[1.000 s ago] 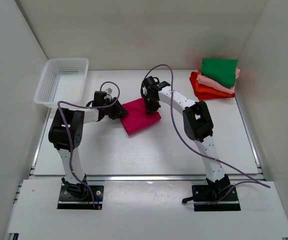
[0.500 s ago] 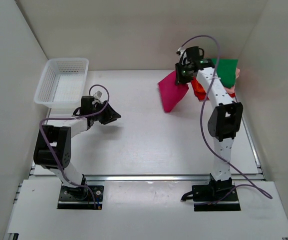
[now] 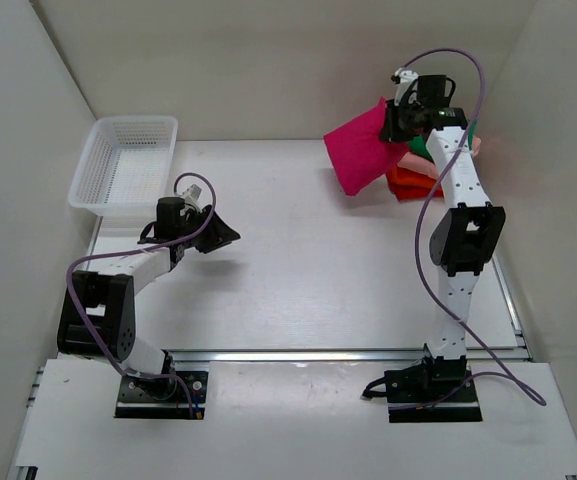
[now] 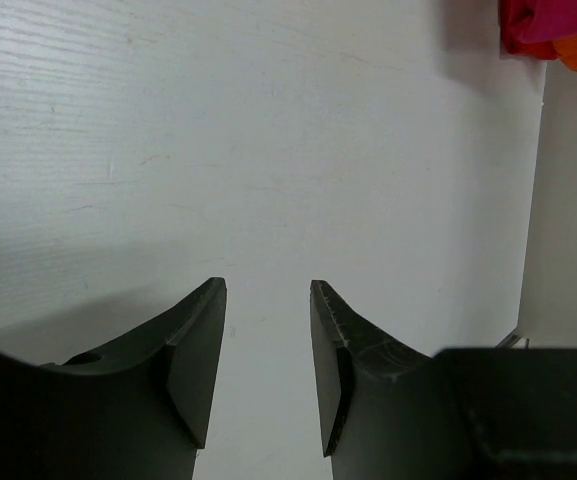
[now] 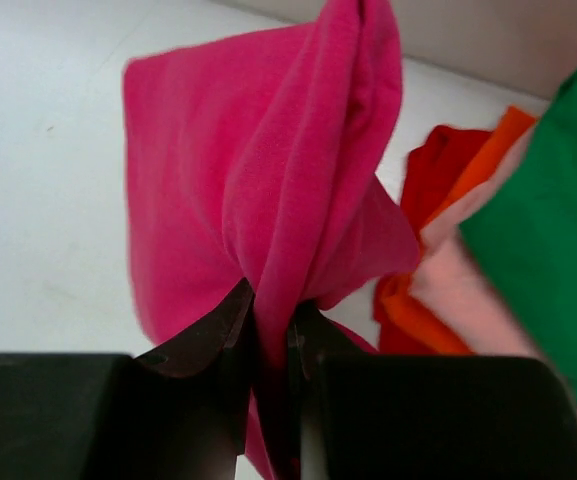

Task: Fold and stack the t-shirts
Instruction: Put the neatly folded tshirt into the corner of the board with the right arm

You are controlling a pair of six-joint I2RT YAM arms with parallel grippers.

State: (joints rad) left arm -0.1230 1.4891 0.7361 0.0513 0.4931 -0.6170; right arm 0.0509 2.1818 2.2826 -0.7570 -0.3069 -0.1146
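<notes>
My right gripper (image 3: pixel 398 122) is shut on the folded magenta-pink t-shirt (image 3: pixel 360 152) and holds it in the air at the back right, beside the stack. In the right wrist view the magenta cloth (image 5: pixel 268 200) bunches between the jaws of my right gripper (image 5: pixel 272 325). The stack of folded shirts (image 3: pixel 420 178) lies under and behind the arm, red and orange at the bottom, light pink and green (image 5: pixel 548 250) on top. My left gripper (image 3: pixel 223 236) is open and empty over bare table at the left; it also shows in the left wrist view (image 4: pixel 266 300).
A white mesh basket (image 3: pixel 126 165) stands at the back left. White walls close in the table on the left, back and right. The red and orange stack edge (image 4: pixel 528 40) shows far off in the left wrist view.
My right gripper has lifted the magenta shirt off the table middle and carried it right and back to the stack. My left gripper has stayed open and risen a little.
</notes>
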